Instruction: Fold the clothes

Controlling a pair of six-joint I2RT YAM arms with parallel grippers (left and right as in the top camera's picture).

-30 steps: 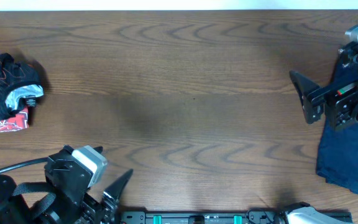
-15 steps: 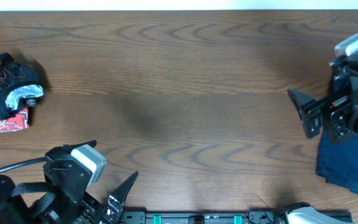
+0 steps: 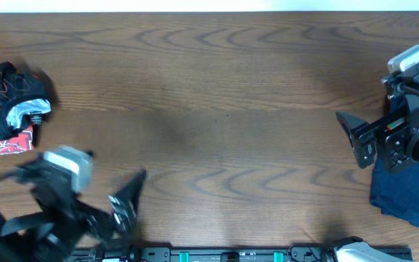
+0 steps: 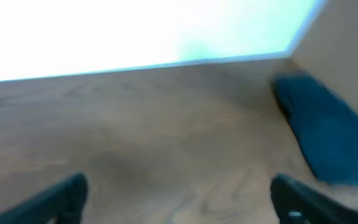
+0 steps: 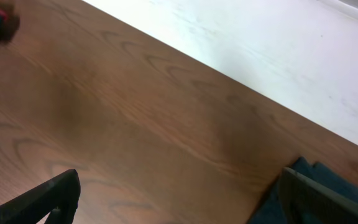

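Overhead, the black jersey lies crumpled in a heap at the 9 o'clock edge of the wooden table. It shows thin red lines, a pale patch on its 3 o'clock side, and a red-and-white part at its 6 o'clock end. A blue cloth lies flat at about 4 o'clock, partly under the right arm and well apart from the jersey.

The left gripper sits near 7 o'clock, blurred, and points toward 1 o'clock. Its wrist view is also blurred and shows the two fingers spread wide with only bare wood between them. The blue cloth appears there at 3 o'clock.

The right gripper is at 3 o'clock, just beside the blue cloth, and faces about 11 o'clock. Its fingers are also set wide apart and hold nothing. In that wrist view the jersey is small at 10 o'clock and a corner of the blue cloth is at 5 o'clock.
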